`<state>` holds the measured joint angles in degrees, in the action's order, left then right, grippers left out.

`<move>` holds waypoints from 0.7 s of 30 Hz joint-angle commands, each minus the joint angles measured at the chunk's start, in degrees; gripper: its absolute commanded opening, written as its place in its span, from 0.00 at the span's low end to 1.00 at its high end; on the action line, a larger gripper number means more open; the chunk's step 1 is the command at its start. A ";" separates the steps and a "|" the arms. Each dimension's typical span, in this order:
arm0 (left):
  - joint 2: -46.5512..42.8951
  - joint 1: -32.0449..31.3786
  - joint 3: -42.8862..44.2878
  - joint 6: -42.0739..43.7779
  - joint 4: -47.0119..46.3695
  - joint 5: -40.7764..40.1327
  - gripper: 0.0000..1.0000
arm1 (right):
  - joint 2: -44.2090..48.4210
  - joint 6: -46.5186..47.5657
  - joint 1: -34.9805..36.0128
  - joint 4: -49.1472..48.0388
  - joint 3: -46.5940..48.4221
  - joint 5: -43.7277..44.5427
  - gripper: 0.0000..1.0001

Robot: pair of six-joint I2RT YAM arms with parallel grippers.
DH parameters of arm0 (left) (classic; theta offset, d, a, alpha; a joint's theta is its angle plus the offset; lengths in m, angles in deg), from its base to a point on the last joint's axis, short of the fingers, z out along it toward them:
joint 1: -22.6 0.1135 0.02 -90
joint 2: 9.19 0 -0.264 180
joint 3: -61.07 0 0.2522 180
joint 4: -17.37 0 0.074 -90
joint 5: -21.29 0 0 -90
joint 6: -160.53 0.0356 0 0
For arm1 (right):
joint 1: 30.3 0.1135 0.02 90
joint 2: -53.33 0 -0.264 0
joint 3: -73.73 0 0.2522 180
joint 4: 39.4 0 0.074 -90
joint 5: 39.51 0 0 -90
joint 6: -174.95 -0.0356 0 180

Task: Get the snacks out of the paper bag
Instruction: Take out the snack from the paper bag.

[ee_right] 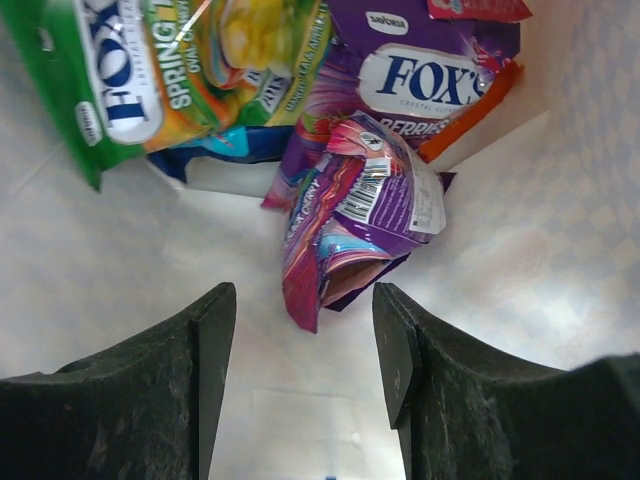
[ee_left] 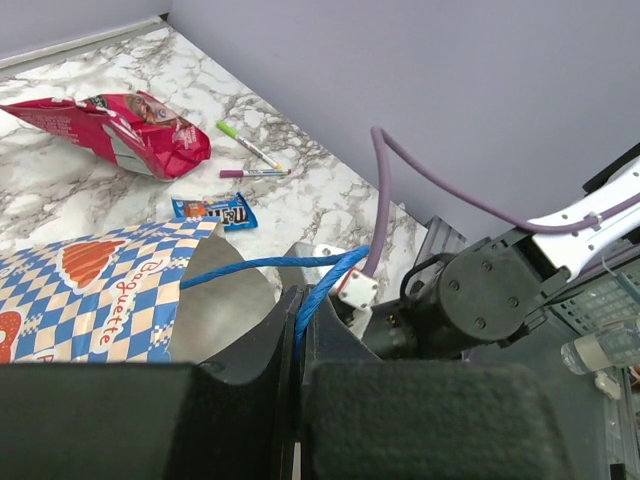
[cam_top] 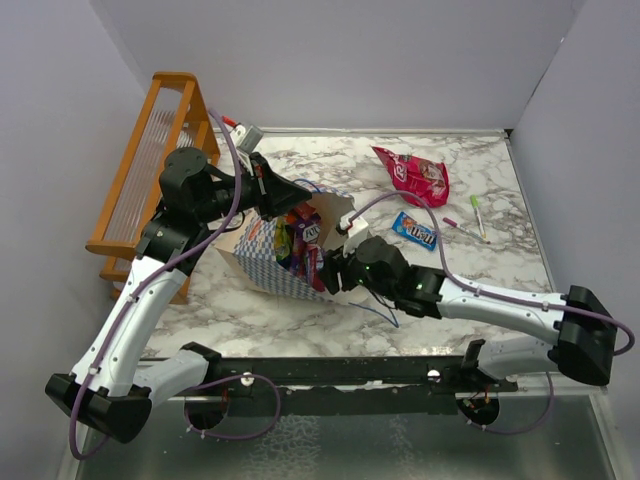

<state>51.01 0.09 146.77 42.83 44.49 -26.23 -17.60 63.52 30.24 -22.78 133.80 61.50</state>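
Note:
The paper bag (cam_top: 262, 250) lies on its side at centre left, mouth facing right, with packets inside. My left gripper (cam_top: 268, 190) is shut on its blue cord handle (ee_left: 310, 300) and holds the top edge up. My right gripper (cam_top: 330, 272) is open at the bag's mouth. In the right wrist view its fingertips (ee_right: 215, 330) flank a purple packet (ee_right: 360, 215); a green-yellow packet (ee_right: 150, 70) and another purple packet (ee_right: 420, 70) lie deeper in. A pink-red packet (cam_top: 415, 175) and a blue packet (cam_top: 413, 231) lie on the table to the right.
An orange wooden rack (cam_top: 150, 170) stands at the far left against the wall. A green pen (cam_top: 478, 215) and a purple pen (cam_top: 462, 228) lie right of the blue packet. A second blue cord handle (cam_top: 378, 312) trails under my right arm.

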 commanded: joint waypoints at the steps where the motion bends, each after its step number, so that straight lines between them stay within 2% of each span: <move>1: -0.56 -0.48 0.11 -0.82 -2.43 1.30 0.00 | -3.79 -0.44 1.93 -7.16 -0.29 11.50 0.58; 6: -0.05 -0.61 0.25 -1.04 -2.38 1.14 0.00 | -7.29 1.46 1.99 -14.16 -1.02 13.48 0.65; 10: -0.19 -0.70 0.35 -0.96 -2.12 0.91 0.00 | -11.89 2.24 2.04 -17.28 0.11 14.82 0.66; 15: -0.36 -0.79 0.72 -0.67 -1.53 0.59 0.00 | -17.05 2.40 2.01 -19.58 2.19 16.25 0.66; 21: 0.02 -0.96 1.43 -0.80 -1.58 0.53 0.00 | -21.39 3.51 2.00 -21.48 4.06 20.99 0.60</move>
<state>51.25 -0.41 146.64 42.61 44.60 -26.27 -37.08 65.57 31.90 -39.72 135.48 76.65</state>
